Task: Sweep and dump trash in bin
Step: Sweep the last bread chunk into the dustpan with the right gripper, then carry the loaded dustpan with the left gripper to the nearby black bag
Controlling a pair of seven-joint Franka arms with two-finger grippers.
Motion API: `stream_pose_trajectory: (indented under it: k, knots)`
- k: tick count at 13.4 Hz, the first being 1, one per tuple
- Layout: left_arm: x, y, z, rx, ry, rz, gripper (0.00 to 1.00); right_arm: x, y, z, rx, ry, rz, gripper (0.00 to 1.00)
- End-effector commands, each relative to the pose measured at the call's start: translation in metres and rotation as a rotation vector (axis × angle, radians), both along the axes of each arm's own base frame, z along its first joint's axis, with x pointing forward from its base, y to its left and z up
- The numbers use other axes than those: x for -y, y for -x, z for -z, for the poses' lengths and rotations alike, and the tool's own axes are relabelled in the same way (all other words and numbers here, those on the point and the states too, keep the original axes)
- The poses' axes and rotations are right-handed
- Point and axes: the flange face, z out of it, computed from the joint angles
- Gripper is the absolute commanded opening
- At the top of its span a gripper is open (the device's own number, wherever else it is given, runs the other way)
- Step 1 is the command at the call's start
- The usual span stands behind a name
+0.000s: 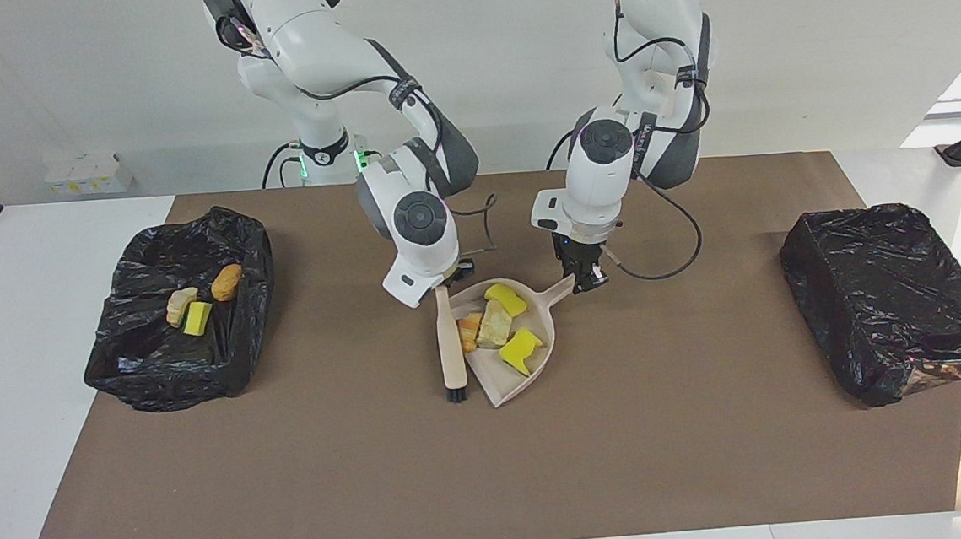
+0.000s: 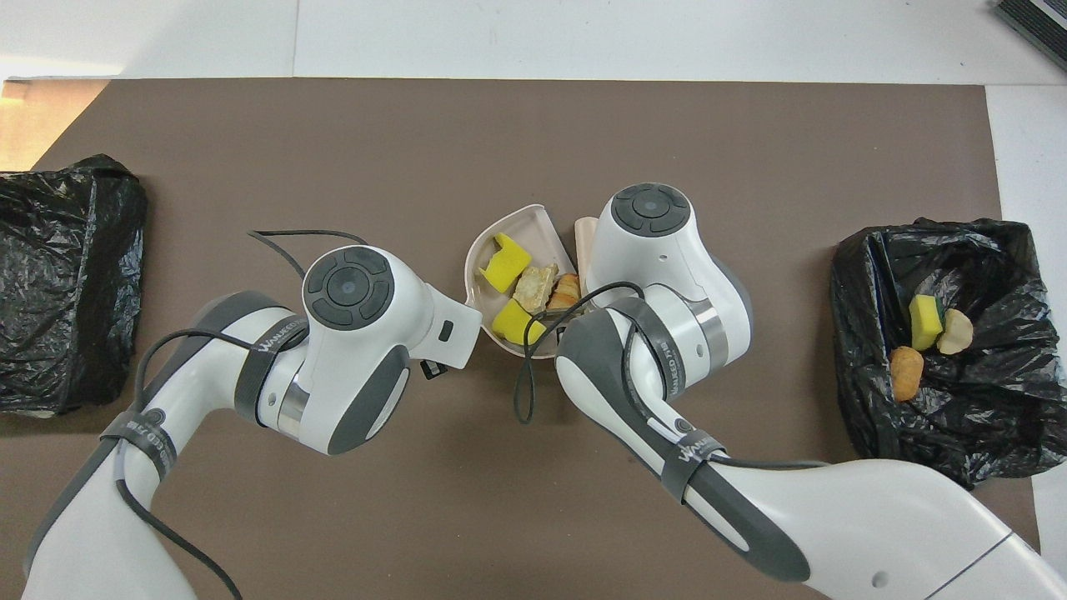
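The beige dustpan [image 1: 513, 390] [image 2: 527, 227] lies at the middle of the mat. It holds several pieces of trash: two yellow sponge chunks [image 1: 505, 299] [image 2: 506, 262], a pale beige lump [image 1: 494, 324] [image 2: 535, 287] and an orange lump [image 1: 470, 331] [image 2: 567, 291]. My left gripper [image 1: 589, 280] is shut on the dustpan's handle. My right gripper [image 1: 441, 287] is shut on the handle of the beige brush [image 1: 451, 348] [image 2: 586, 236]. The brush lies along the pan's edge, its black bristles pointing away from the robots. In the overhead view both hands hide their fingers.
A black-bag-lined bin [image 1: 158, 376] [image 2: 950, 433] at the right arm's end holds a brown oval lump [image 1: 227, 281], a beige lump [image 1: 180, 306] and a green-and-yellow sponge [image 1: 197, 318]. A second bag-covered bin [image 1: 889, 300] [image 2: 58, 283] sits at the left arm's end.
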Motion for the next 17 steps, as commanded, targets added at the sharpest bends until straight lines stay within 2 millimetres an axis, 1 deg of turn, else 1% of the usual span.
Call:
stream_pose_trajectory:
  k: [1,2,3,4,5,6,8,10,11,12,13,14,15,16,17]
  knots:
    - [-0.008,0.007,0.002,0.019,0.001,-0.002,0.0,-0.025,0.023,-0.009,-0.034,0.012,0.067,0.0]
    - [-0.01,0.006,0.002,0.02,0.002,-0.001,0.0,-0.041,0.031,-0.012,-0.03,0.041,0.127,0.0]
    - [-0.01,0.005,0.001,0.026,0.005,0.005,0.0,-0.047,0.036,-0.015,-0.029,0.057,0.151,0.0]
    - [-0.011,0.002,0.0,0.044,0.015,0.005,0.0,-0.047,0.038,-0.018,-0.032,0.06,0.138,0.0]
    - [-0.014,-0.001,0.001,0.06,0.024,0.005,0.0,-0.041,0.039,-0.023,-0.045,0.058,0.103,0.0]
    - [-0.021,-0.006,0.001,0.076,0.034,0.014,0.0,-0.032,0.037,-0.033,-0.043,0.041,0.054,0.0]
    - [-0.024,-0.01,0.001,0.085,0.046,0.025,0.0,-0.016,0.04,-0.063,-0.03,0.038,0.033,0.0]
    - [-0.032,-0.016,0.002,0.092,0.055,0.026,0.0,-0.01,0.052,-0.098,0.003,0.044,0.027,0.0]
    - [-0.039,-0.021,0.002,0.089,0.069,0.027,0.0,-0.008,0.06,-0.115,0.019,0.054,0.045,0.0]
    - [-0.044,-0.024,0.001,0.082,0.092,0.04,0.0,-0.006,0.072,-0.13,0.022,0.068,0.043,0.0]
    - [-0.05,-0.028,0.0,0.078,0.12,0.056,0.0,-0.009,0.089,-0.142,0.021,0.084,0.031,0.0]
    - [-0.063,-0.034,-0.004,0.076,0.144,0.058,0.0,-0.025,0.108,-0.151,0.023,0.08,0.011,0.0]
    - [-0.078,-0.041,-0.01,0.079,0.154,0.057,0.0,-0.048,0.134,-0.161,0.017,0.086,0.002,0.0]
    - [-0.091,-0.045,-0.016,0.08,0.155,0.056,0.0,-0.059,0.146,-0.164,0.012,0.088,-0.009,0.0]
    - [-0.102,-0.049,-0.023,0.077,0.156,0.056,0.0,-0.067,0.157,-0.163,-0.017,0.052,-0.02,0.0]
